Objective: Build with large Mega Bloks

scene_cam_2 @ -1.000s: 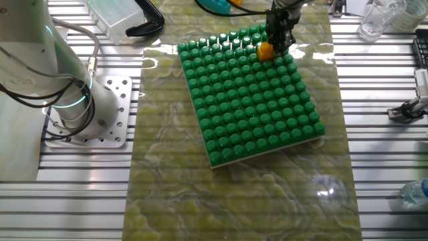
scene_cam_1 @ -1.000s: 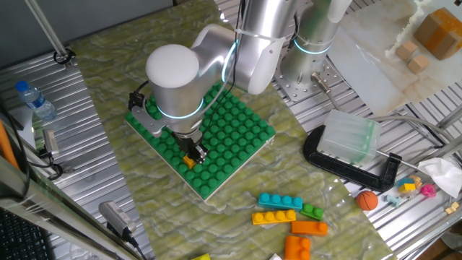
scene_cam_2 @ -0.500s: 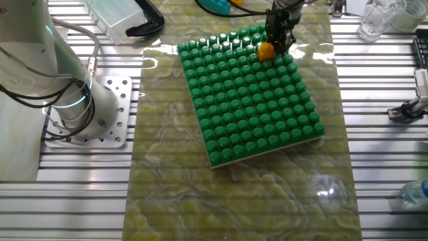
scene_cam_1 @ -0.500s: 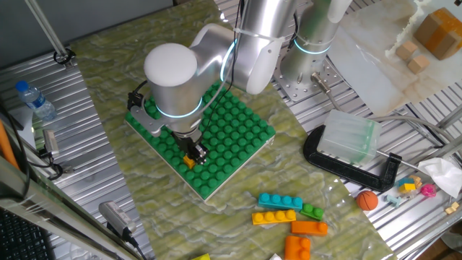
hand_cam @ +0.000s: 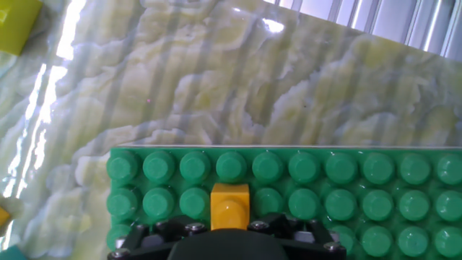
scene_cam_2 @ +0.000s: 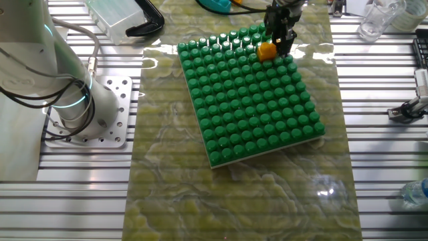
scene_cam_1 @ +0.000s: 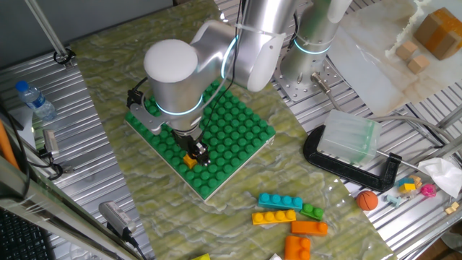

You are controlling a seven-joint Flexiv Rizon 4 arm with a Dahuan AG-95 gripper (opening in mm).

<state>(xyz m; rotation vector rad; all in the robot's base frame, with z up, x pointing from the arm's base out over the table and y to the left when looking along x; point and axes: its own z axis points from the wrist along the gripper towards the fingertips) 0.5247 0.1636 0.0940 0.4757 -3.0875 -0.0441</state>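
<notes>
Baseplate (scene_cam_1: pixel 238 137): on mat (scene_cam_1: pixel 115 65), centre. Single brick (scene_cam_1: pixel 190 162): on baseplate, near its edge, under gripper (scene_cam_1: pixel 196 154). Loose bricks (scene_cam_1: pixel 289 213): on mat, beside baseplate. Ball (scene_cam_1: pixel 367 200): right of bricks, near clamp (scene_cam_1: pixel 346 162).

The baseplate (scene_cam_1: pixel 238 130) is bright green with a pale white edge. On it sits a yellow-orange block (hand_cam: pixel 229 204). The mat (scene_cam_2: pixel 234 194) under the baseplate is marbled yellow-green and cream. Off the baseplate's edge lie a cyan brick (scene_cam_1: pixel 280 201), a yellow brick (scene_cam_1: pixel 273 217), a green brick (scene_cam_1: pixel 312 211) and orange bricks (scene_cam_1: pixel 307 231).
</notes>
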